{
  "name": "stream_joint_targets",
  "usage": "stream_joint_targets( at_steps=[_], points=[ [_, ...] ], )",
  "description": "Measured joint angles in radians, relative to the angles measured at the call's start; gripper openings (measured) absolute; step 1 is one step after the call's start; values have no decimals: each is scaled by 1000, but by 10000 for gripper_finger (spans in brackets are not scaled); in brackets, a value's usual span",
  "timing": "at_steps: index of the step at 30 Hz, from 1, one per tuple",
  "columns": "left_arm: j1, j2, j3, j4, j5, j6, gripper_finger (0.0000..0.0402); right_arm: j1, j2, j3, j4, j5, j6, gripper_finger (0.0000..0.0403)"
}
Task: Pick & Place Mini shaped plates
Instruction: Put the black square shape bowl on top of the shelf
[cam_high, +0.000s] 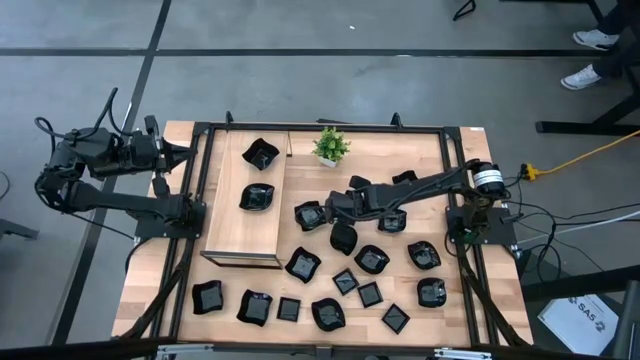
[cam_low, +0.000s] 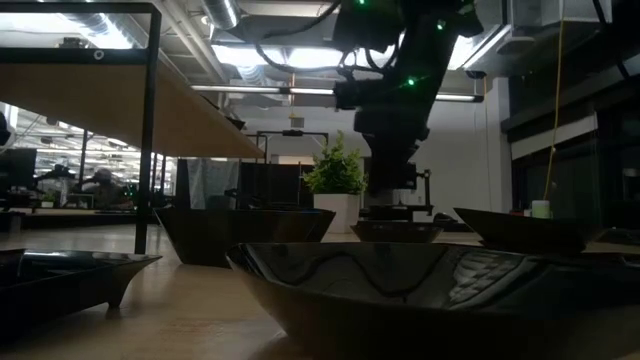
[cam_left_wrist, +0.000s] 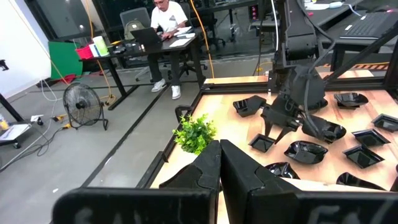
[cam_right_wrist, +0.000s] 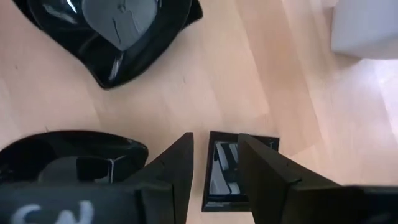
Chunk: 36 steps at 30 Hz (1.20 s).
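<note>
right claw (cam_right_wrist: 214, 171) reaches mid-table, released, straddling a small square plate (cam_right_wrist: 225, 163); left claw (cam_left_wrist: 219, 165) clenched.

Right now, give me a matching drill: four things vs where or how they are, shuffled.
Things:
1. left gripper
2. right gripper
3. potted plant
4. wavy plate

States:
A. on the raised wooden board
B. shut, by the table's left edge
C. open, over a small square plate
D. at the table's far edge, near the middle

Pairs: 1-B, 2-C, 3-D, 4-A
</note>
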<state>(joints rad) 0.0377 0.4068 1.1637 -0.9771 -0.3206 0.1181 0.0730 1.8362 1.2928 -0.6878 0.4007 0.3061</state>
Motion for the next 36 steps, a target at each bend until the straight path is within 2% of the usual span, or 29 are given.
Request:
stream_joint_targets(
  at_steps=[12,22,26,34,36],
  points=[
    [0,0,0,0,0,0,4,-1,0,-153,121,-27,34,125],
    [0,0,0,0,0,0,4,-29,0,-213,188,-27,27,120],
    [0,0,0,0,0,0,4,-37,0,-220,203,-27,26,100],
    [0,0,0,0,0,0,4,-37,0,-220,206,-22,21,16],
    [0,0,0,0,0,0,4,-37,0,-219,206,-19,21,8]
  ],
)
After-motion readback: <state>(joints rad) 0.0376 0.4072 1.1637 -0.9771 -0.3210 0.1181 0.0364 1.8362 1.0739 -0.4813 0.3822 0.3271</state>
